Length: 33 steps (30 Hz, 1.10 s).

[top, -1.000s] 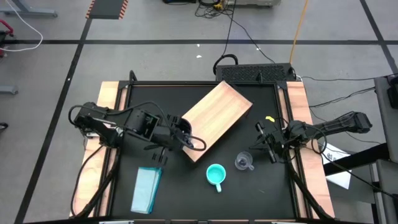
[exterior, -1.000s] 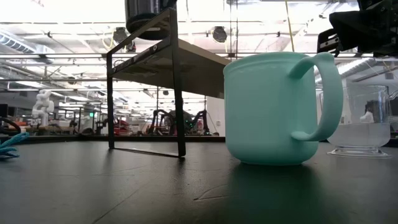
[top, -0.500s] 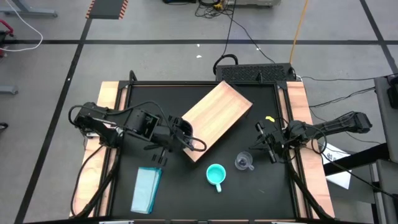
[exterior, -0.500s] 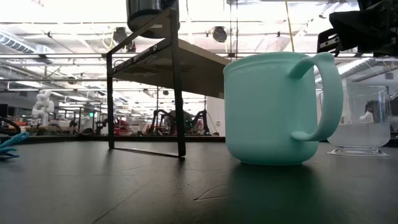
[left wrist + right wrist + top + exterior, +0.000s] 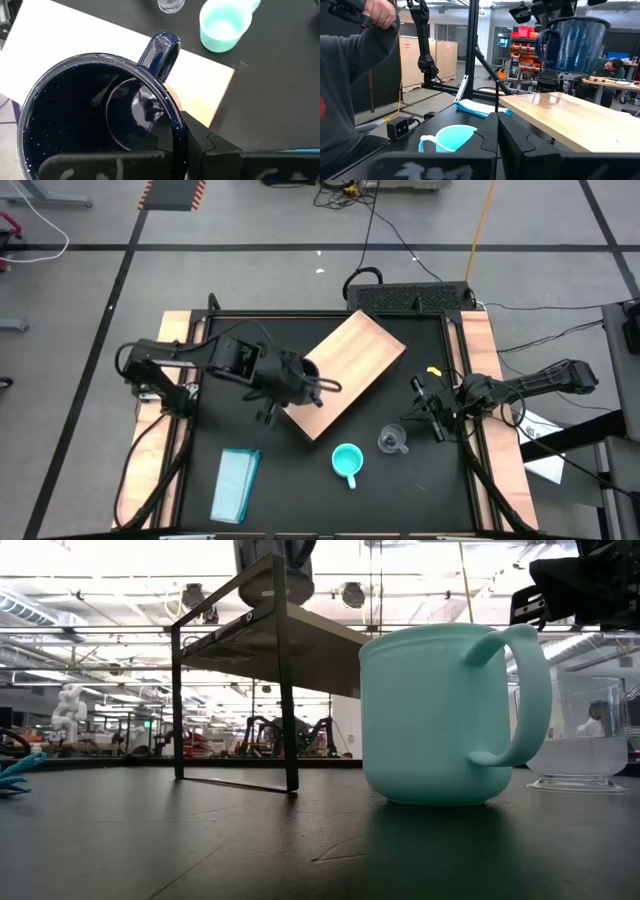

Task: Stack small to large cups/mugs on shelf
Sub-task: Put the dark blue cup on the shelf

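Gripping the navy mug [image 5: 100,120], the left gripper [image 5: 290,375] hovers over the shelf [image 5: 350,370]; right gripper [image 5: 432,412] jaws unclear, near the right edge.

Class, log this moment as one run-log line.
left tool: holds navy mug above shelf | right tool: waiting beside clear cup

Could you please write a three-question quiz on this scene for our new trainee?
1. True or false: the left gripper holds the navy mug above the shelf, not resting on it.
2. Which cup stands nearest the right gripper? A) turquoise mug B) clear cup C) navy mug
3. Fill in: the pale-teal folded cloth lies on the table on the ______ arm's side.

Key: 1 true; 2 B; 3 left.
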### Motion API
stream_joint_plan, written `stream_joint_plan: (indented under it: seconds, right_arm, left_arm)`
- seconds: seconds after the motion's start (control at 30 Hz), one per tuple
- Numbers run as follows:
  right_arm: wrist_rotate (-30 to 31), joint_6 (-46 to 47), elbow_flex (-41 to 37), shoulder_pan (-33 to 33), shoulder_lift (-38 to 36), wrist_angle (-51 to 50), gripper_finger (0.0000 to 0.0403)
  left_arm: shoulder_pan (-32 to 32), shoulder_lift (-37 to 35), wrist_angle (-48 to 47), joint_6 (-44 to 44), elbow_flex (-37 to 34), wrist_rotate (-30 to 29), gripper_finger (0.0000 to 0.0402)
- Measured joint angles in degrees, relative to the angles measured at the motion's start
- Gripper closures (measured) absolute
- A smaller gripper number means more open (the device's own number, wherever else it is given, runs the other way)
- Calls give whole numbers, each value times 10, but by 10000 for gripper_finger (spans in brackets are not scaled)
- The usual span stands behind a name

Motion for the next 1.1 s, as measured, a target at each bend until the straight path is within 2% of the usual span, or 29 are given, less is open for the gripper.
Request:
stream_joint_plan:
  seconds: [0.23,0.77,1.1]
  right_arm:
    - [0,0,0,0,0,0,403]
    - [0,2,0,0,0,0,403]
    - [0,2,0,0,2,0,403]
  left_arm:
    - [23,0,6,18,0,15,387]
    - [23,6,5,4,0,16,387]
    - [23,39,-3,9,0,-11,387]
